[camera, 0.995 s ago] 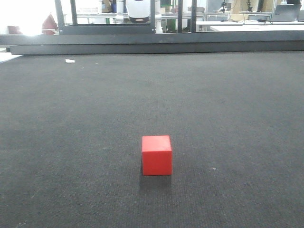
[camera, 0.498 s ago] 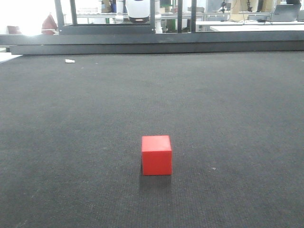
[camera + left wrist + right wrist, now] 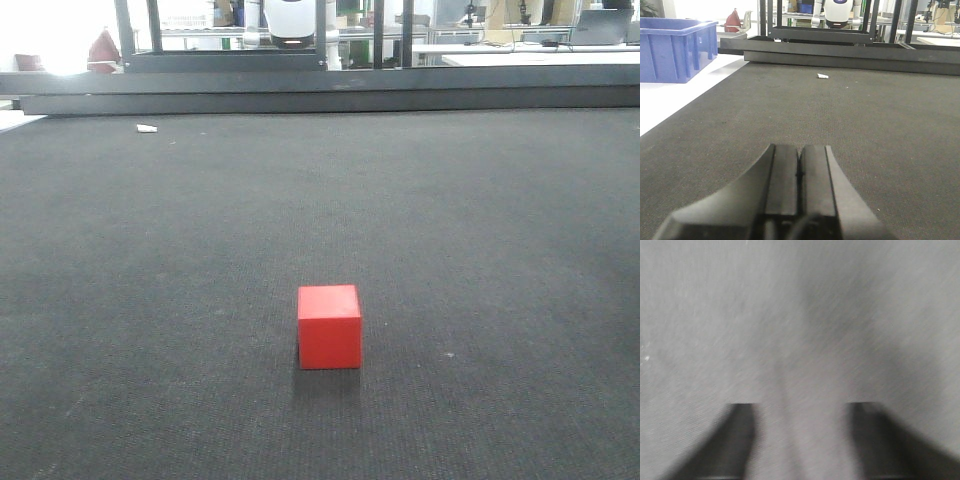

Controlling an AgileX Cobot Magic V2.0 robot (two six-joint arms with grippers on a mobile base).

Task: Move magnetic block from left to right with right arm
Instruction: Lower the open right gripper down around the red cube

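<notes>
Front view: red block [image 3: 329,327] sits flat on the dark mat [image 3: 500,220], low in frame and about centred side to side. One face is turned almost square to the camera, the top face shows, and a thin sliver of its right side face shows too, so it is yawed slightly. Edges look equal, so there is no long axis to call. Neither claw shows in this view and the block shows in neither wrist view, so I can't tell its bearing from either claw.

Left wrist view: left claw [image 3: 800,147] has its fingers pressed together with only a seam between them, holding nothing. It is held level well above the mat, pointing toward the black rail [image 3: 850,50] at the far edge. A white scrap [image 3: 823,76] lies well ahead of the tips, slightly to their right, near the rail. A blue bin [image 3: 675,47] stands ahead and far to the left, off the mat on a white surface.

Right wrist view: heavily blurred. Right claw [image 3: 802,407] has its two dark fingers spread wide, with only grey mat between and ahead of them.
</notes>
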